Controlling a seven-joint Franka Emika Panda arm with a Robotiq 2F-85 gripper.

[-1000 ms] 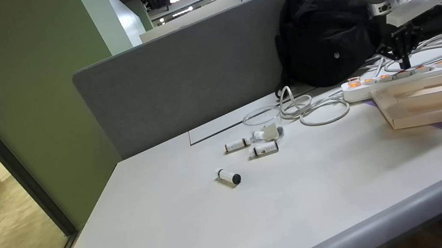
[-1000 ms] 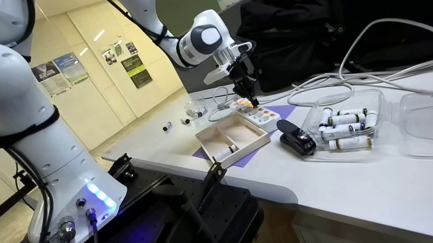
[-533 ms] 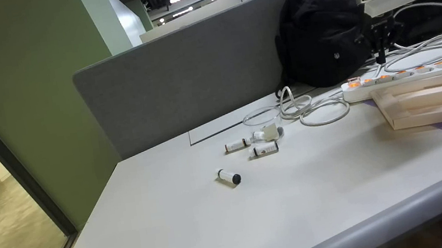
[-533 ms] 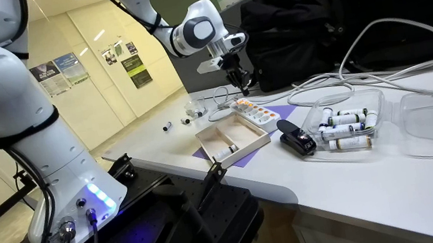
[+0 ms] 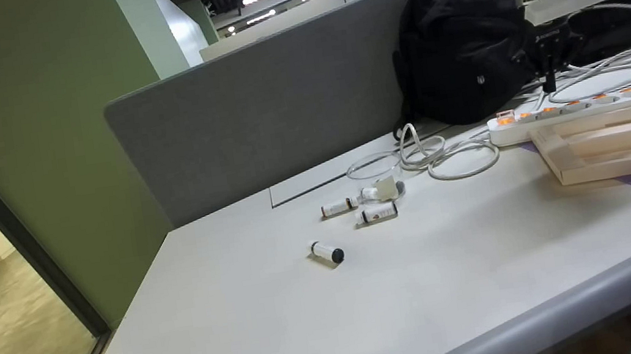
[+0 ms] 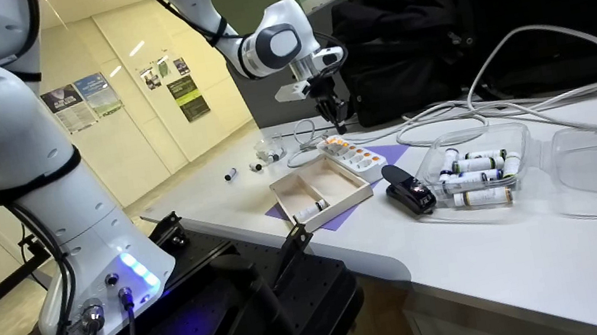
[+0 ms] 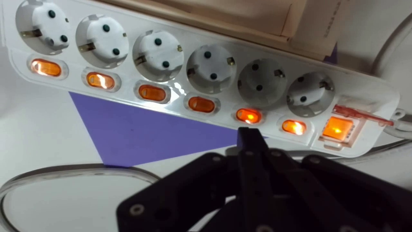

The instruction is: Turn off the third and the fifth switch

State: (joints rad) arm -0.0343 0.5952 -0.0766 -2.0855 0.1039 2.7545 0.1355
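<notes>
Slim black fingers (image 7: 252, 139) pinched together, empty; nearest lit orange oval switch (image 7: 248, 116) on the white plastic power strip (image 7: 227, 103) lies just ahead and below; I'd cross the strip's long axis, then press.

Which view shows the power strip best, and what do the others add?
The wrist view: the power strip fills much of that picture, its six sockets and orange switches large and distinct. Both exterior views show it smaller, at a slant, beyond the wooden box, its switches reduced to small orange patches.
</notes>
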